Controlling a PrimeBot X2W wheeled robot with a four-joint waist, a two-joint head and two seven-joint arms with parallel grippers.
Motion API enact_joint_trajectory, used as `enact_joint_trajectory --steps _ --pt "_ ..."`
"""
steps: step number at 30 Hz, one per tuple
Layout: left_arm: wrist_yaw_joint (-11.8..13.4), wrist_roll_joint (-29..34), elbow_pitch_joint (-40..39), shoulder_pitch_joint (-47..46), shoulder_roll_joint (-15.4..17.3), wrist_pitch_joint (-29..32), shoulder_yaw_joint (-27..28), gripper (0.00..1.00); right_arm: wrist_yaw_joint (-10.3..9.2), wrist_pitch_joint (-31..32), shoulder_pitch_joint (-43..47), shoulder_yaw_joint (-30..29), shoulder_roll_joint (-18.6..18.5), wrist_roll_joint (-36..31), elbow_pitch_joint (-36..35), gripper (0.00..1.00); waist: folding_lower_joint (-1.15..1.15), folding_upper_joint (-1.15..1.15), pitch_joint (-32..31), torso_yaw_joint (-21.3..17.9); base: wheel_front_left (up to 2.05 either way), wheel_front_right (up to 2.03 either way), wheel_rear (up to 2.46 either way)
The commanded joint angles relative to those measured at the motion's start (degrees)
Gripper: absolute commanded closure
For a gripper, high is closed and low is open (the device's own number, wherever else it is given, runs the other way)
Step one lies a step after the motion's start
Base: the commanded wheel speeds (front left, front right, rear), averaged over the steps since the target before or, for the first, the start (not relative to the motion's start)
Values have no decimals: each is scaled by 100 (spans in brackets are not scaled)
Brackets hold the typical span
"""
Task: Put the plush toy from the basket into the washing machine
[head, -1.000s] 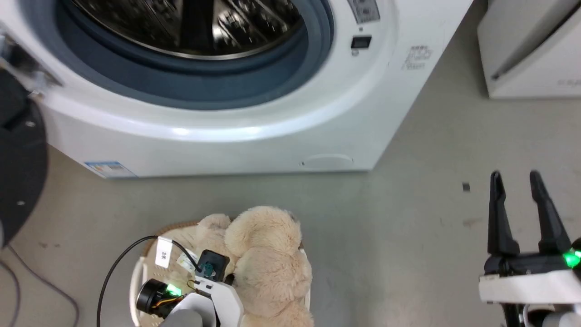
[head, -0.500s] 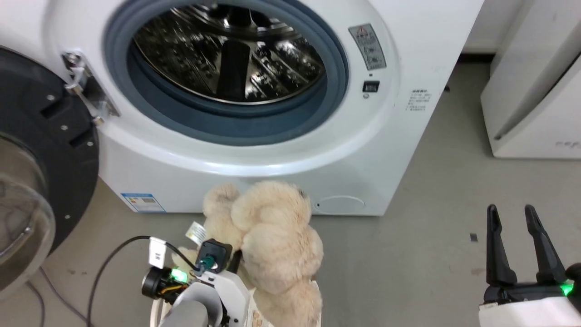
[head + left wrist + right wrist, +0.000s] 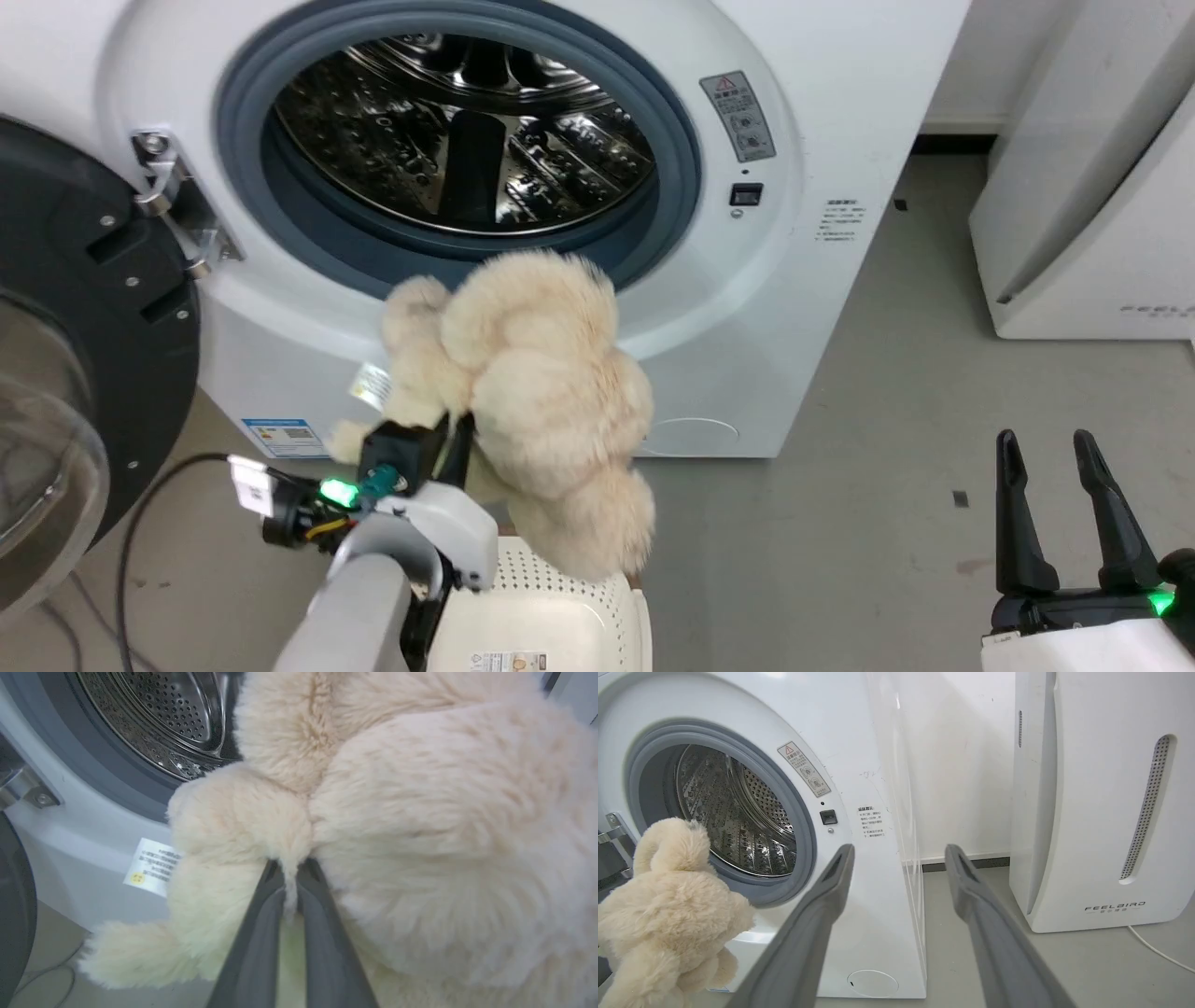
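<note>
The white appliance (image 3: 1087, 812) is lettered "FEELBIRD".

Non-task items: floor-standing appliance and its surroundings.
A tall white appliance (image 3: 1087, 812) stands on the grey floor (image 3: 887, 392), at 3 o'clock in the right wrist view and 2 o'clock in the head view. Its front carries a long perforated vent slot (image 3: 1146, 812) and grey lettering (image 3: 1115, 907) near the base. A white cord (image 3: 1157, 951) lies on the floor at its 4 o'clock. A dark skirting strip (image 3: 966, 863) runs along the foot of the white wall (image 3: 962, 765).
</note>
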Motion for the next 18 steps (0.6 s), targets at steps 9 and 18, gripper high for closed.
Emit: enact_joint_trajectory --steps 9,18 --pt "269 72 -360 -684 118 -39 491 100 -4 -25 -193 29 -3 29 -124 0 1 0 449 -387 0 0 0" --pt "297 220 -170 -1795 295 -39 824 100 -4 -25 -661 80 -3 81 -216 0 1 0 1367 -756 0 0 0"
